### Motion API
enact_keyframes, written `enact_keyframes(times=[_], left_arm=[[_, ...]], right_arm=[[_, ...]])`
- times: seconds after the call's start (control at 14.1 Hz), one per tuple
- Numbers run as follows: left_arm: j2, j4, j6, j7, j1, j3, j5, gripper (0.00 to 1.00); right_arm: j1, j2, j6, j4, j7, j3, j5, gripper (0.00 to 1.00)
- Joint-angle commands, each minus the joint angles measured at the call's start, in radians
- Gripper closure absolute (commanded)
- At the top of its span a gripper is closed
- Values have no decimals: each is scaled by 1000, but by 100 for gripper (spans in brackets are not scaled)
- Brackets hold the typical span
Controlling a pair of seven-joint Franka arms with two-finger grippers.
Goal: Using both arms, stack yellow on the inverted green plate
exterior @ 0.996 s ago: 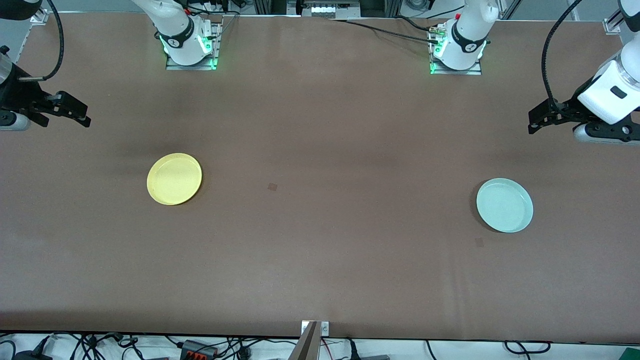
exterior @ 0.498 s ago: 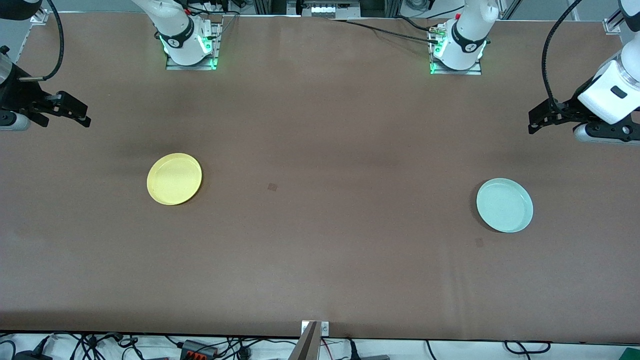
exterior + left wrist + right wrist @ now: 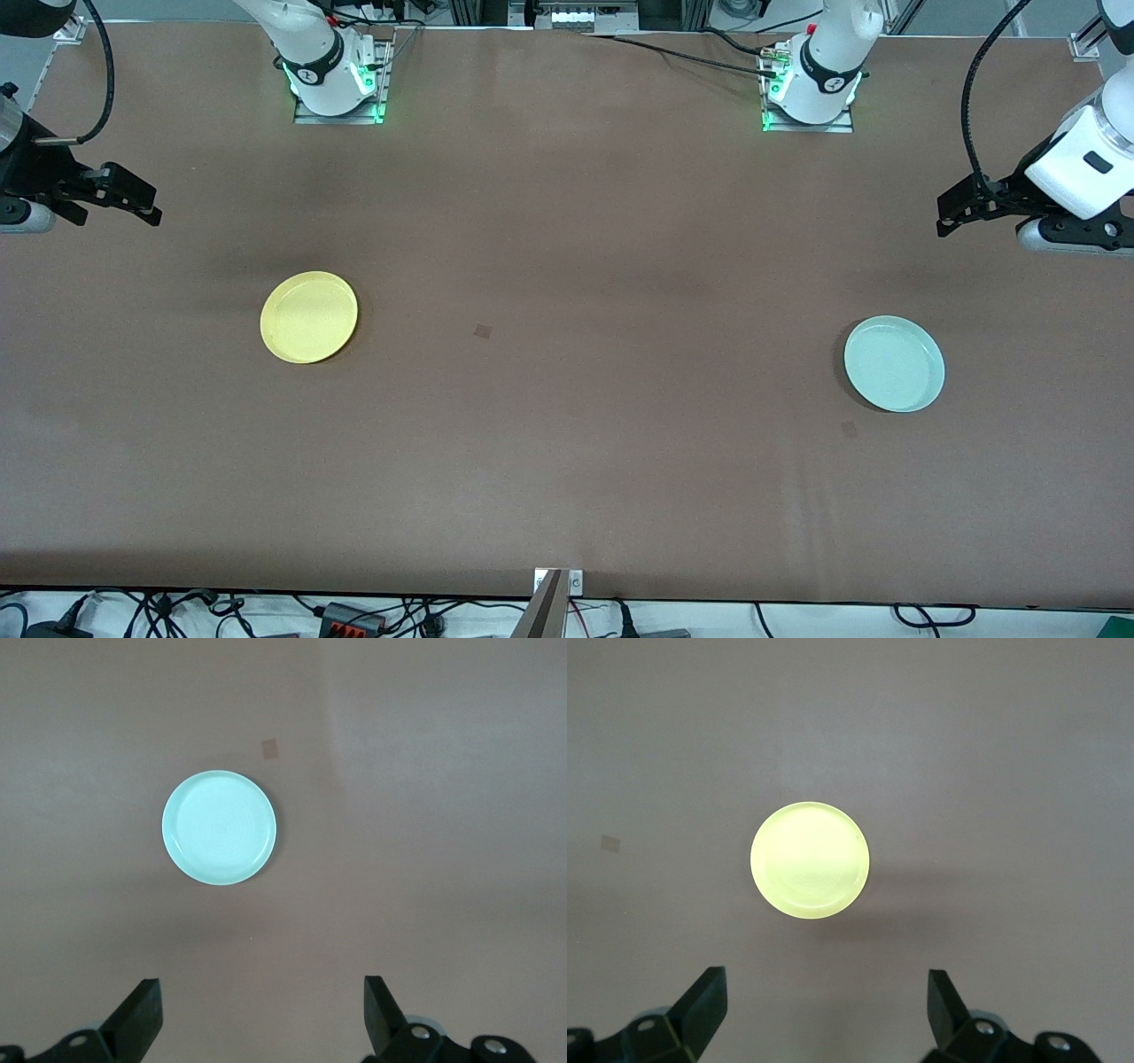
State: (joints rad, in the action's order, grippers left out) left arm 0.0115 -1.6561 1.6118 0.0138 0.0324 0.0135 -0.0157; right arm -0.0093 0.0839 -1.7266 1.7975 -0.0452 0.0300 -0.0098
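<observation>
You have a brown table [image 3: 567,221] with two plates lying directly on it, both rim up and well apart. The yellow plate [image 3: 309,316] lies toward the right arm's end; the green plate [image 3: 894,363] lies toward the left arm's end, slightly nearer the front camera. Two small dark marks [image 3: 483,331] show on the surface.

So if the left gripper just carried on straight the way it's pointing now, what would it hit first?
Probably the bare table. The left gripper, jaws open, points down at the tabletop, and the green plate sits slightly off its centre line, so it looks likely to miss it, though depth is unclear.
</observation>
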Motion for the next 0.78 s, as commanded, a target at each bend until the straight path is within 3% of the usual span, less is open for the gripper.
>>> enact_keyframes(times=[0.0, 0.21, 0.57, 0.71], left_arm=[[-39, 59, -70, -3, 4, -10, 16, 0], [-71, 62, -78, -3, 6, -18, 19, 0], [-267, 111, -72, 21, -83, -27, 5, 0], [-341, 111, -6, 21, -126, -27, 5, 0]], right_arm=[[-8, 8, -10, 13, -2, -9, -9, 0], [-8, 7, -7, 13, 5, -9, -4, 0], [-8, -26, -33, 13, 8, -9, -2, 0], [-6, -62, -39, 11, -2, -9, -6, 0]])
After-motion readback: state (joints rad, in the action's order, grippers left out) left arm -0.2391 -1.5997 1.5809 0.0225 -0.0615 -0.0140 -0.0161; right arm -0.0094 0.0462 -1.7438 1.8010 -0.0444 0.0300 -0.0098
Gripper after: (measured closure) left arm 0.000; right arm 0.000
